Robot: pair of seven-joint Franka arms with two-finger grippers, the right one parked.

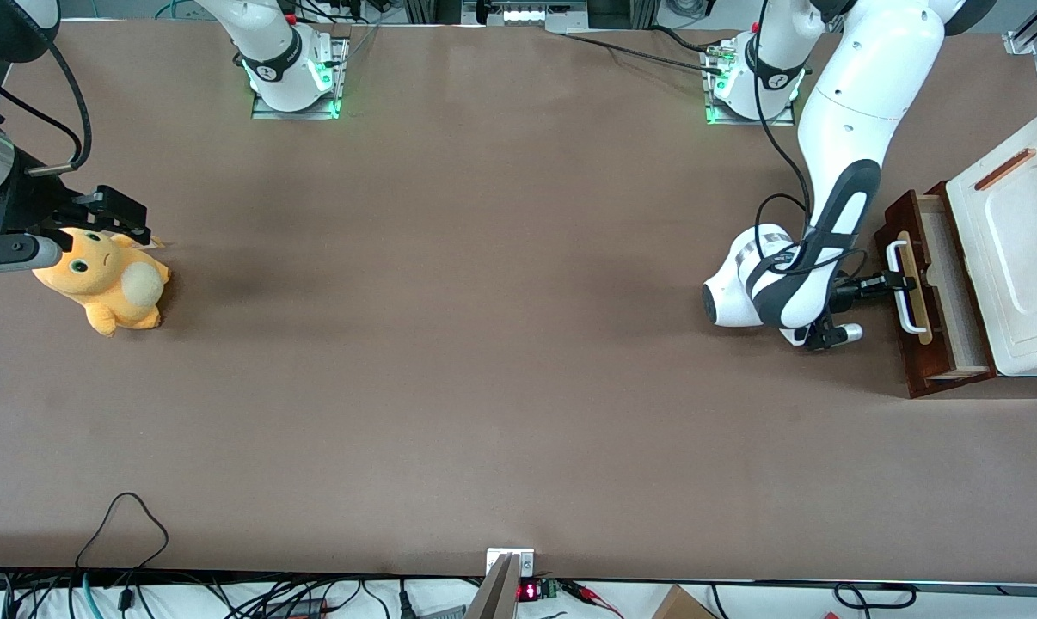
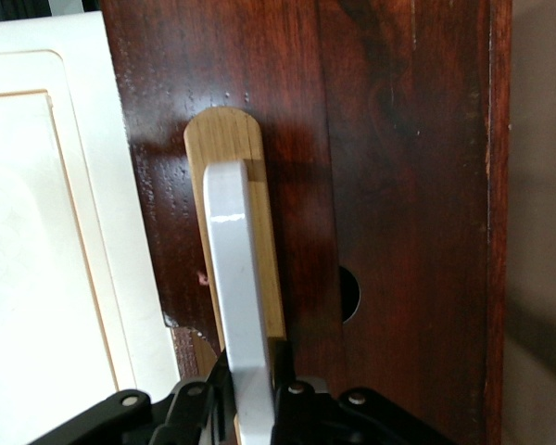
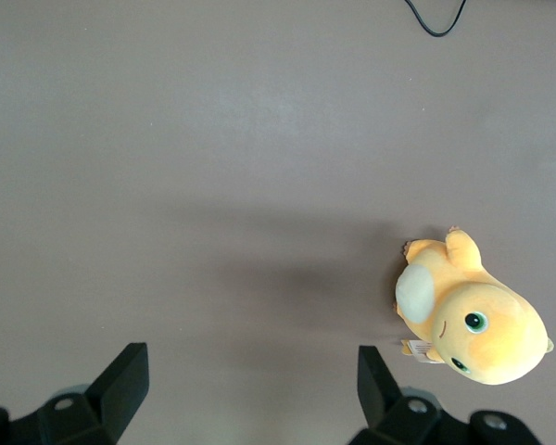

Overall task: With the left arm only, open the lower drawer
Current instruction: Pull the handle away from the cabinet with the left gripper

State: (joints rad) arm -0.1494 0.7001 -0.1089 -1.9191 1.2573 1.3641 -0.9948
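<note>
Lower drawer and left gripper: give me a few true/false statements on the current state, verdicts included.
1. The lower drawer is partly pulled out, pale inside showing. True.
2. The gripper is shut on the white loop handle. True.
3. The plush toy lies in the drawer. False: it lies on the table, toward the parked arm's end.
4. The handle is mounted on a metal plate. False: it sits on a pale wood strip.

Left arm (image 1: 837, 163) bent low, gripper (image 1: 890, 281) level, fingers (image 2: 193, 408) closed around the white handle (image 2: 239, 315)
</note>
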